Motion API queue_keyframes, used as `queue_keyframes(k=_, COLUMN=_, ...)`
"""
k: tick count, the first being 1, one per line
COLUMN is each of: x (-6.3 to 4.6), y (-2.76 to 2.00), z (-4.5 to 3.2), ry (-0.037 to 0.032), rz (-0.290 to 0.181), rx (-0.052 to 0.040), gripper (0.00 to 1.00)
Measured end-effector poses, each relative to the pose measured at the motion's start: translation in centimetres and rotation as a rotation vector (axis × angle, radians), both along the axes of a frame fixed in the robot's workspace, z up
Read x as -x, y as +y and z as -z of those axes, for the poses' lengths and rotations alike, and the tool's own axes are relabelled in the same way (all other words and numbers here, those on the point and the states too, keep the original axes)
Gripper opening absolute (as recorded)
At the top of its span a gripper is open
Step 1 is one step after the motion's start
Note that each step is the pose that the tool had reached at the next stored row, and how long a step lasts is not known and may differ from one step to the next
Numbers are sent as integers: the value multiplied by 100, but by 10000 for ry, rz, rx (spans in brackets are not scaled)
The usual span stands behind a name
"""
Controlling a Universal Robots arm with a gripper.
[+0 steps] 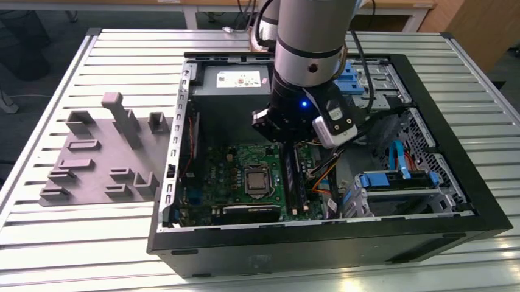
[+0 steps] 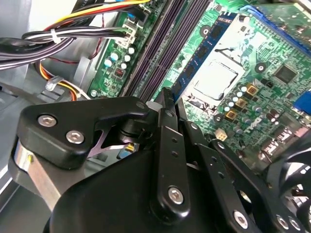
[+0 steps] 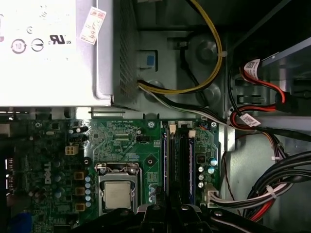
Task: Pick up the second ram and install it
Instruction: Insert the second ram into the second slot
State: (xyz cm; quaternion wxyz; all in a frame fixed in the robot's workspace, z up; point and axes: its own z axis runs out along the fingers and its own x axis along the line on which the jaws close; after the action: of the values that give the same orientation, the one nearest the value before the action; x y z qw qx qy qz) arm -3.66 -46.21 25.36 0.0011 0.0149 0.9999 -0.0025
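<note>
Bright, even overhead light fills the exterior view, with white glare patches on the slatted table (image 1: 81,67) along its near edge and dark shadow inside the computer case (image 1: 455,201). In the second wrist view the tool (image 2: 167,99) looms close and slightly soft, while the motherboard (image 2: 272,63) is washed pale. In the first wrist view the power supply (image 3: 53,53) glares white.
</note>
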Motion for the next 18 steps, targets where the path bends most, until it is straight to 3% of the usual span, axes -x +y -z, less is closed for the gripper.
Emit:
queue_keyframes(k=4, x=-1, y=0, z=55, ry=7, rz=4, rx=0, gripper=14)
queue_keyframes(k=12, x=-1, y=0, z=65, ry=8, rz=4, rx=-12, gripper=14)
queue_keyframes(k=14, x=-1, y=0, z=81, ry=9, rz=3, rx=-74, gripper=14)
queue_keyframes(k=18, x=-2, y=-20, z=124, ry=8, rz=4, rx=-287, gripper=14)
